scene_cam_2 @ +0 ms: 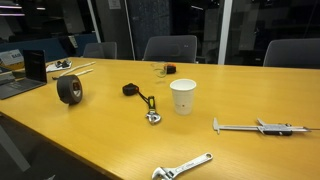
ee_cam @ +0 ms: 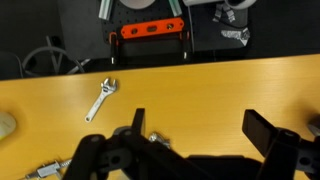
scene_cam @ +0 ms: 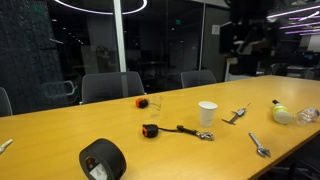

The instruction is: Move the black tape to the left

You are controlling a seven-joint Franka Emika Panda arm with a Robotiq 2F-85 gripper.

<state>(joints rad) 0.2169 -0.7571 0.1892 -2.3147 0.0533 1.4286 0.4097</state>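
The black tape is a wide matte-black roll standing on its edge near the front left of the wooden table. It also shows in an exterior view, next to a laptop. My gripper hangs high above the near part of the table, between the wrench and the tape. In the wrist view the gripper is open and empty, with bare table between its two dark fingers. The tape shows partly at the right edge of the wrist view.
On the table are a white cup, a black-and-orange gadget with a cord, a caliper, a wrench and a laptop. Chairs line the far side.
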